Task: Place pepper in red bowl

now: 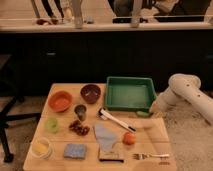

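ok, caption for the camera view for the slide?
Closed gripper at the pepper beside the green tray; red bowl sits across the table.

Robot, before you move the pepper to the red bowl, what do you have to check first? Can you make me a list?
1. Is the hand near the pepper, by the green tray's front corner: ok.
2. Is the hand shut: ok.
3. Is the pepper really held: cannot tell.
4. Is the red bowl upright and empty, on the table's left: ok.
5. Is a low path to it clear: not ok; the brown bowl and small cup stand between, so probably lift first.
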